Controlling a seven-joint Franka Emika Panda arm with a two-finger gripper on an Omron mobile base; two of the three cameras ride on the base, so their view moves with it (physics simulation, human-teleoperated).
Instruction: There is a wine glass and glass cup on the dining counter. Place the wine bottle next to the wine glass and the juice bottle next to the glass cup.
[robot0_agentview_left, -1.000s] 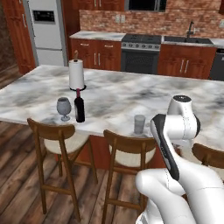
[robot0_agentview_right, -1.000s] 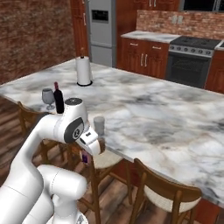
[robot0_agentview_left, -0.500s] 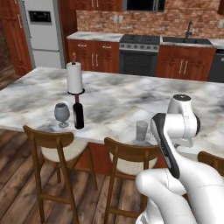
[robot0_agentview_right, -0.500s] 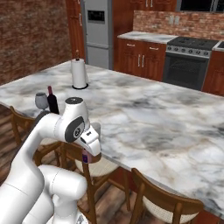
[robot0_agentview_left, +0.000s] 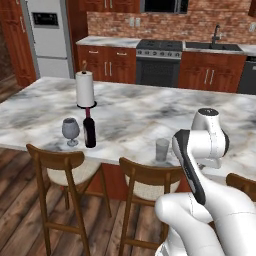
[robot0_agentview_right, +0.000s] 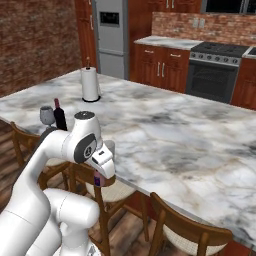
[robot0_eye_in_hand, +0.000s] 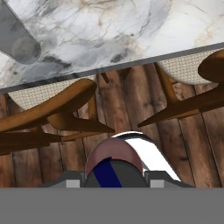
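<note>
On the marbled tabletop (robot0_agentview_left: 130, 112) the wine bottle (robot0_agentview_left: 89, 131) stood beside the wine glass (robot0_agentview_left: 70, 130). The tool (robot0_agentview_right: 98, 179) gripped the juice bottle (robot0_eye_in_hand: 113, 164) around its body; it looked light, rigid and probably slippery.

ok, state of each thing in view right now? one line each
wine bottle: upright on the dining counter, right beside the wine glass.
wine glass: upright, near the counter edge.
glass cup: upright, alone near the edge, no bottle beside it.
juice bottle: held in the gripper, off the counter, over the stools.
gripper: shut on the juice bottle.
paper towel roll: upright on its stand.
</note>
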